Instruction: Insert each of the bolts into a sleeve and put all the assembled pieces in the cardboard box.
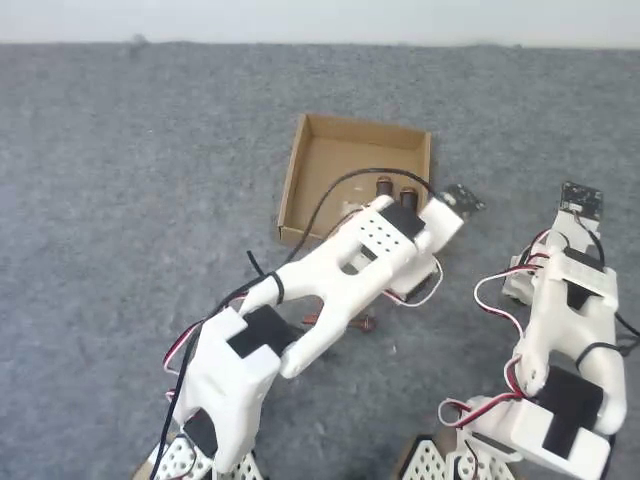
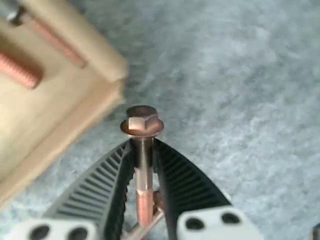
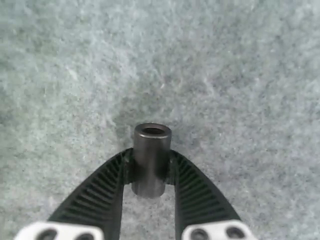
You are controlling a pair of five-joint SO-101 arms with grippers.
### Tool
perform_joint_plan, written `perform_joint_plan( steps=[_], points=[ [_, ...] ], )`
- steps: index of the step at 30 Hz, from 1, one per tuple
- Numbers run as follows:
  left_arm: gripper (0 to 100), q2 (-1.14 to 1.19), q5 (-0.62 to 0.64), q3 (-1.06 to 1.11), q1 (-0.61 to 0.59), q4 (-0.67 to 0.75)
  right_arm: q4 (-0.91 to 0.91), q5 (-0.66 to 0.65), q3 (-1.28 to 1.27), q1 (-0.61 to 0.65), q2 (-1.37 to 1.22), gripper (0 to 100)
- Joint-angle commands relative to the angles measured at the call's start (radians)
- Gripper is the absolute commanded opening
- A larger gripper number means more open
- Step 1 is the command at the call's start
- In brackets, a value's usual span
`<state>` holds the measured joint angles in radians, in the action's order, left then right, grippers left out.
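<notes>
Left tool: closed down on a copper bolt. We note both ribbed fingers pressed against the smooth shank, with the flanged hex head clear of the fingertips and the threaded end back between the fingers. The bolt hangs over the grey tabletop, just beside a corner of the cardboard box, outside its wall.

Right tool: closed on a dark sleeve, gripped on its sides. The open bore faces the wrist camera. We see it held over bare tabletop, well apart from the box.

In the high view the left arm stretches across to the near right corner of the box; the right arm sits folded off to the right.

Box contents: two dark pieces stand side by side near its right wall.

A copper-coloured part lies on the tabletop under the left arm; we cannot tell what it is.
</notes>
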<state>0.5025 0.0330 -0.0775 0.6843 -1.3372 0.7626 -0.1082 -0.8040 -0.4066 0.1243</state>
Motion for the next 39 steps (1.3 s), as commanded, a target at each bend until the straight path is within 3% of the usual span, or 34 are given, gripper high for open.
perform_joint_plan(
  steps=[1, 9, 16, 26, 39],
  points=[
    [3, -0.02, 0.055, -0.107, -0.071, -0.035, -0.016, 0.002, 0.054, 0.005, 0.005, 0.6],
    [2, -0.137, 0.054, -0.12, -0.161, -0.101, -0.016, 0.002, 0.052, 0.01, 0.005, 0.6],
    [2, -0.307, 0.049, 0.094, -0.244, 0.049, -0.016, 0.002, 0.052, 0.012, 0.005, 0.6],
    [2, -0.562, 0.052, 0.386, -0.224, 0.172, -0.016, 0.002, 0.051, 0.021, 0.005, 0.6],
    [2, -0.836, 0.157, 0.716, -0.605, 0.384, -0.016, 0.002, 0.052, 0.03, 0.005, 0.6]
  ],
)
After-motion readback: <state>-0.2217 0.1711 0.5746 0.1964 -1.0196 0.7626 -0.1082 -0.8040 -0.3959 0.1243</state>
